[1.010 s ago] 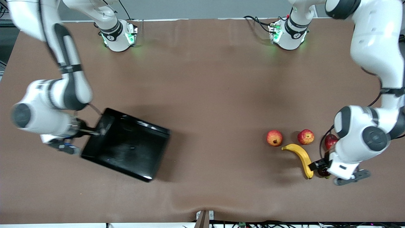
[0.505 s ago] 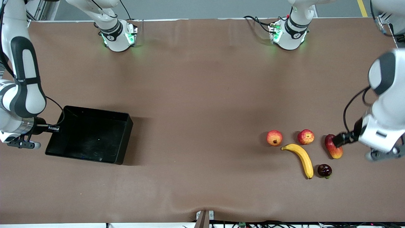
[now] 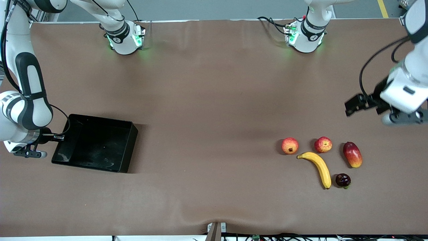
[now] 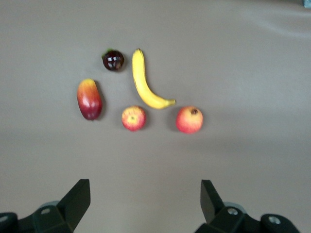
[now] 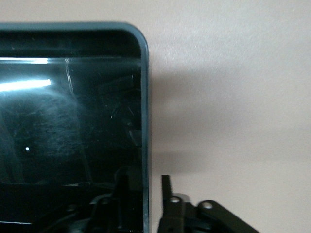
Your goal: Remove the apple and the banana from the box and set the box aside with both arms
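Black and glossy, the box [image 3: 95,144] now sits flat on the table [image 3: 214,100] at the right arm's end, empty. A second ago you had it tilted and swinging; half a second ago it was level but still held a little above the table.

Right gripper [image 3: 58,136]: at the box wall nearest the right arm's end. In the right wrist view its fingers [image 5: 166,187] straddle the rim, one inside, one outside, with a small gap showing, so they stand slightly apart. They were clamped on that wall a moment ago; I read this as your release just starting.

Left gripper [image 3: 354,103]: fingers wide apart, holding nothing, in the air over bare table toward the left arm's end. It has lifted clear of the fruit cluster it was down among a second ago.

Fruit, all on the table, well apart from the box:
- apple [image 3: 323,144] beside the pomegranate-like fruit [image 3: 290,146]
- banana [image 3: 319,166] just nearer the front camera than those two
- mango [image 3: 352,154] and a dark round fruit [image 3: 342,180] beside the banana

Judgement: apple and banana are out, box is moved aside. Task looks essentially complete; only your right arm's withdrawal remains.
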`<move>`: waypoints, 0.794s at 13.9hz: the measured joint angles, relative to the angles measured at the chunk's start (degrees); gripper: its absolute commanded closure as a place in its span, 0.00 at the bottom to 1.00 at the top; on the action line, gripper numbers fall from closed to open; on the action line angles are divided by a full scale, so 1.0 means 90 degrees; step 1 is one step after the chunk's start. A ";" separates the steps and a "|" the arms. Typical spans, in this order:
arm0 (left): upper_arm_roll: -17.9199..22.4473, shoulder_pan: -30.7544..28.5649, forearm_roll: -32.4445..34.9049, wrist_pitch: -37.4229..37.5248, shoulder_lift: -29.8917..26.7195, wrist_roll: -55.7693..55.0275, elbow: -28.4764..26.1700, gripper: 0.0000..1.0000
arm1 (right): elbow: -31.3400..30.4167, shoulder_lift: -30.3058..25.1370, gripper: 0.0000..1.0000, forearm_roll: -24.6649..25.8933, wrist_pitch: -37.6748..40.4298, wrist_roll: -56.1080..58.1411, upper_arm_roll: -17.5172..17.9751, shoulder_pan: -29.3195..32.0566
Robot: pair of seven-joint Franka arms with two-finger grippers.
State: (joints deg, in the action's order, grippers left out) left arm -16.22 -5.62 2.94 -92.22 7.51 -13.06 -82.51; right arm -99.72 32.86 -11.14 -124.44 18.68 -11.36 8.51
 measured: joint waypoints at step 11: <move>0.1086 0.0878 -0.0207 0.0181 -0.1704 0.0431 -0.1549 0.00 | 0.1179 -0.1599 0.00 0.0645 0.2325 -0.1315 0.0342 -0.0917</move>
State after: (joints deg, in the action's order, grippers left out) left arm -6.45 2.29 1.07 -90.59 -7.82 -9.18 -96.45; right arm -89.11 18.46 -5.34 -103.51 6.85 -8.29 0.26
